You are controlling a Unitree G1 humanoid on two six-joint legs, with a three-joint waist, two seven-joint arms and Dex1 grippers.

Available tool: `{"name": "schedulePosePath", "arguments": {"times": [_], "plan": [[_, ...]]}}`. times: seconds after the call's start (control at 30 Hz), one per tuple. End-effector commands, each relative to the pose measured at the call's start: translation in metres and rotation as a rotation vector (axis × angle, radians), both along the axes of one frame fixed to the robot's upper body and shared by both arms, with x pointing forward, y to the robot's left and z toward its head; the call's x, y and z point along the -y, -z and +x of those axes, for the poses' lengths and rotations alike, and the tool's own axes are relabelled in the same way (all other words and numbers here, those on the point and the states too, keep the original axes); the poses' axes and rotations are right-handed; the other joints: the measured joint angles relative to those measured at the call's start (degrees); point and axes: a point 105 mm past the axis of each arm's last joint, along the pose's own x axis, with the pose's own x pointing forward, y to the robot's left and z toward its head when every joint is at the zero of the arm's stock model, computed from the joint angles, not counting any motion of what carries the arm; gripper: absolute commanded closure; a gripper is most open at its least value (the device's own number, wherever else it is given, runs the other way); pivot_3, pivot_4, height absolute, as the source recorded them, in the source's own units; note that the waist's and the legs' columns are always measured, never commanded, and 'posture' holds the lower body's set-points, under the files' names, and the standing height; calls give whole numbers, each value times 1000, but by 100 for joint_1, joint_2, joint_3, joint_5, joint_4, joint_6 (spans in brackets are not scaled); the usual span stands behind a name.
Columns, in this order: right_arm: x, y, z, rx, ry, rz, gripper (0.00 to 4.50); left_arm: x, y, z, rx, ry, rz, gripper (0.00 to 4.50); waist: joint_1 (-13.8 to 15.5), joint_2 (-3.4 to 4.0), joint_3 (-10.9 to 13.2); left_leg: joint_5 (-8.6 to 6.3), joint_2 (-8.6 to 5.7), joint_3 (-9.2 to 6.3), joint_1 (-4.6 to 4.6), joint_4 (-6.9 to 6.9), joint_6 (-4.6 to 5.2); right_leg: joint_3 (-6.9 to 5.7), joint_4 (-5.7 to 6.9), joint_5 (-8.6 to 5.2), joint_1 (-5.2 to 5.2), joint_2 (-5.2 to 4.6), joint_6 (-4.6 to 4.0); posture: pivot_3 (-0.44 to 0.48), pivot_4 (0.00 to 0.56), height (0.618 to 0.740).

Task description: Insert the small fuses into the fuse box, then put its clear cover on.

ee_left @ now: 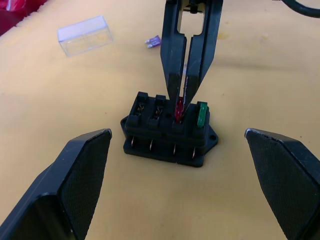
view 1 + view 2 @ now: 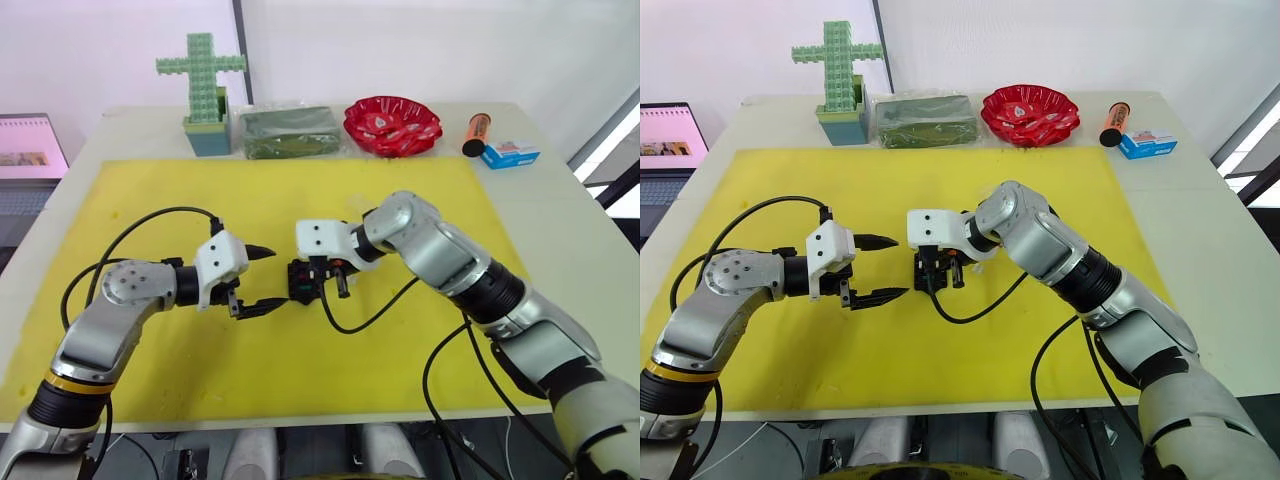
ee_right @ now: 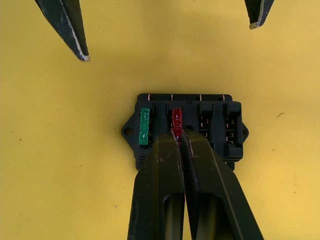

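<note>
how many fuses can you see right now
3: a green fuse seated in the fuse box's end slot, a red fuse beside it pinched by the right gripper, a purple fuse lying near the clear cover. Others may be hidden.

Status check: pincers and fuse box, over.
Right pincer shut on red fuse, seating it in fuse box. Green fuse in. Left pincer open, beside. Nothing blocking.

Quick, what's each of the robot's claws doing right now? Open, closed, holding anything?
Left gripper: open, holding nothing, facing the fuse box.
Right gripper: closed on the red fuse, at a slot in the fuse box beside the green fuse.
</note>
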Motion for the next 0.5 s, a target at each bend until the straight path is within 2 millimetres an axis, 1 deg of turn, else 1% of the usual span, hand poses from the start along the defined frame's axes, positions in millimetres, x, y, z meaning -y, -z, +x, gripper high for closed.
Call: {"name": "schedulePosePath", "arguments": {"times": [0.03,0.13,0.37,0.4,0.43,0.47,0.5], "plan": [[2,13,-2,-32,21,-39,4455,6,-5,-3,27,22,1,0,0,0,0,0,0,0,0,0,0,0,0,0,0,0,0,0,150,740],[1,9,-3,-29,18,-30,4455,6,-5,-3,27,22,1,0,3,0,0,0,0,0,-1,0,0,0,0,0,0,0,0,0,150,740],[1,7,-2,-26,24,-27,4455,6,-4,-2,29,24,2,0,2,0,0,0,0,0,-1,0,0,0,0,0,0,0,0,0,150,740],[1,7,-2,-27,24,-25,3995,7,-4,-2,30,25,2,0,2,0,0,0,0,0,-1,0,0,0,0,0,0,0,0,0,150,740],[1,6,-2,-27,24,-25,3866,7,-4,-1,30,25,0,0,3,1,1,0,0,0,-1,1,0,0,0,0,0,0,0,0,150,740],[1,6,-2,-26,23,-24,3532,7,-4,-1,30,25,0,0,9,2,1,0,0,1,-3,1,0,0,0,0,-2,0,0,0,150,740],[0,5,-3,-31,24,-18,3289,7,-4,-1,31,24,-1,0,15,1,1,0,-1,1,-4,1,0,1,0,0,-3,-1,0,0,150,740]]}}
